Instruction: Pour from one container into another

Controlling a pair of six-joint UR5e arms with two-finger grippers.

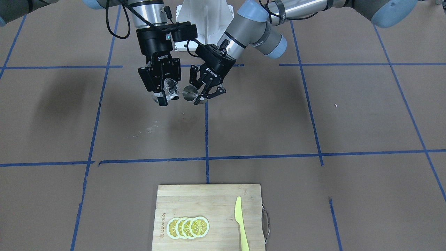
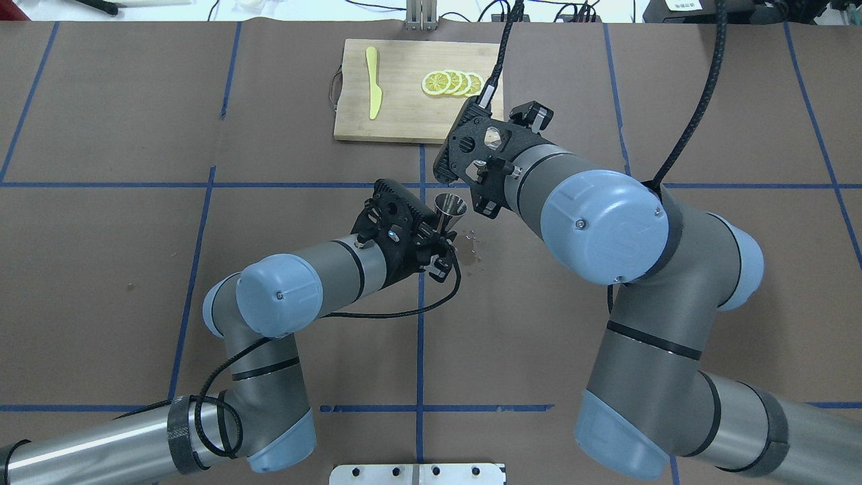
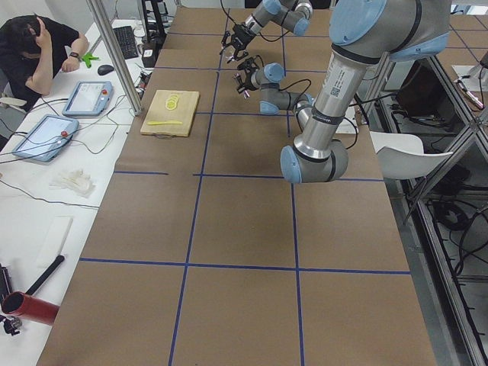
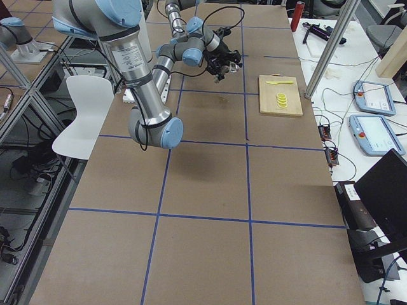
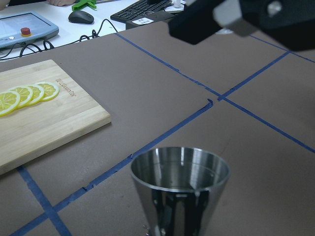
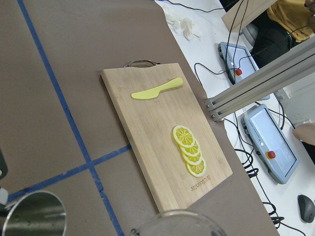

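Note:
The small clear glass cup [image 1: 170, 89] is held above the table, tipped on its side with its mouth toward the steel jigger [image 1: 190, 93]. My right gripper [image 1: 163, 96] is shut on the cup. The jigger [image 2: 450, 206] is held roughly upright just beside the cup, with my left gripper [image 1: 202, 97] shut on its lower cone. In the left wrist view the jigger's open top [image 5: 180, 169] fills the lower middle. The right wrist view shows the cup's rim [image 6: 174, 222] at the bottom edge and the jigger [image 6: 34, 215] to its left. From overhead the cup is partly hidden by the right gripper.
A bamboo cutting board [image 1: 209, 198] lies at the table's far edge from the robot, carrying lemon slices [image 1: 188, 227] and a yellow-green plastic knife [image 1: 241, 223]. A few dark drops [image 2: 471, 246] mark the paper under the grippers. Blue tape lines cross the brown table cover.

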